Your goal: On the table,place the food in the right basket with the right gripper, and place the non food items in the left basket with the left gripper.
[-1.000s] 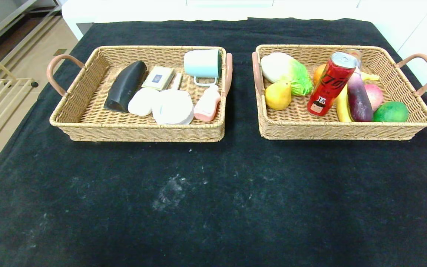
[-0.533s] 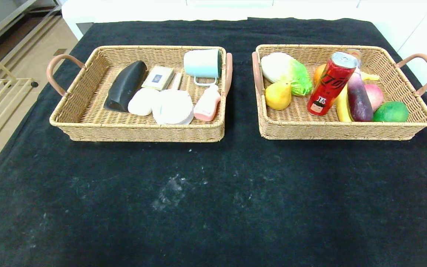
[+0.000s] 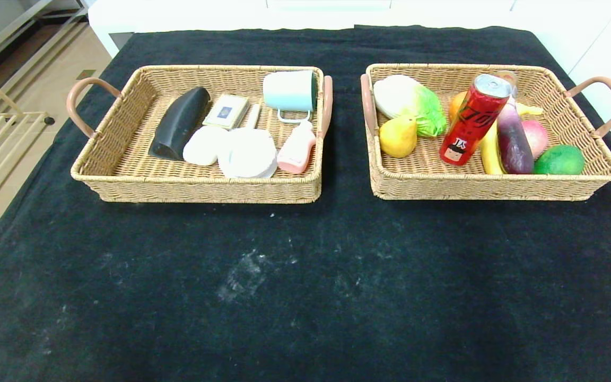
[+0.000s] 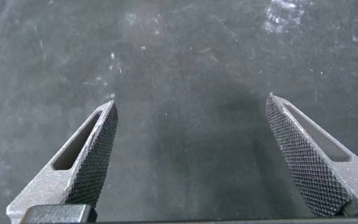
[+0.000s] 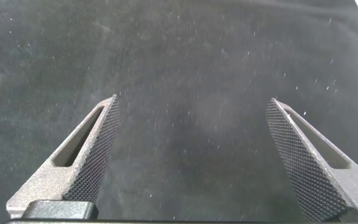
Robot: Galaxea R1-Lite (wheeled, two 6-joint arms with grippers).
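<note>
Hovering low over bare black cloth, the left gripper (image 4: 191, 162) and right gripper (image 5: 191, 162) both stand spread wide with nothing between the fingers; neither shows in the head view, so both sit at the near edge of the table (image 3: 305, 297), close to the robot. Nothing lies loose on the cloth between grippers and baskets, only faint whitish dust marks. Farther out, ahead of the left gripper, the left basket (image 3: 125, 180) holds the black case (image 3: 179, 130), long axis running near-to-far, and the white bar (image 3: 204, 145) touching a round dish (image 3: 248, 154); a mug (image 3: 289, 91), pink bottle (image 3: 296, 148) and small box (image 3: 226, 111) share it. Ahead of the right gripper, the right basket (image 3: 496, 185) holds the can (image 3: 474, 121) leaning tilted, with the banana (image 3: 491, 151), eggplant (image 3: 513, 139) and peach (image 3: 534, 135) packed beside it, plus a pear (image 3: 398, 137), cabbage (image 3: 409, 103) and green fruit (image 3: 560, 159). Judgement: sorting looks complete; no reach appears needed. Beyond the table, white surfaces; tan floor and a rack to the left.
</note>
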